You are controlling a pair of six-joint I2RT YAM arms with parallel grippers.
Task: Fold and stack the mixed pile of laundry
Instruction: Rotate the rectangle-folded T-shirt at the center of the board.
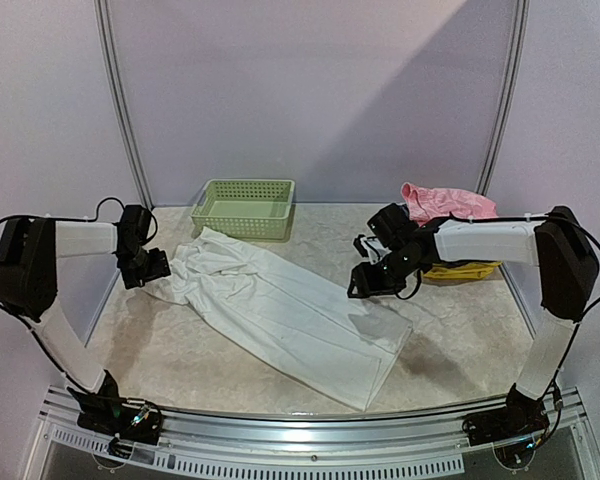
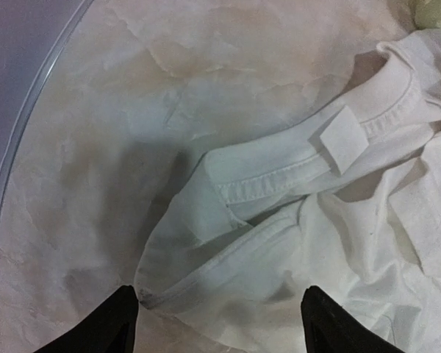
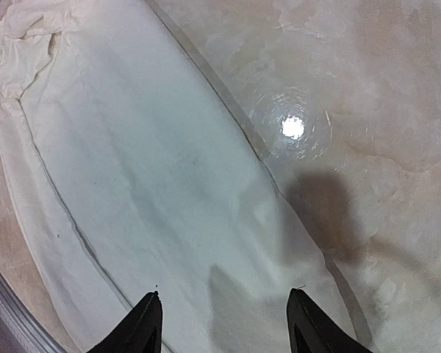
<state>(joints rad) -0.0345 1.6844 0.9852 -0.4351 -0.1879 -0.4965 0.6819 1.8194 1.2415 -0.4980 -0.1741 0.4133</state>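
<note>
Left fingers [image 2: 114, 327] and right fingers [image 3: 143, 327] apart, empty, over the white garment [image 1: 280, 315]; pinching its bunched waistband [image 2: 279, 169], centre-left, may lift one layer, skewing the fold.

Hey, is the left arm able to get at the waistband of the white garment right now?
Probably yes. The left gripper hangs with its jaws open just above the waistband of the white garment, and nothing lies between them.
</note>
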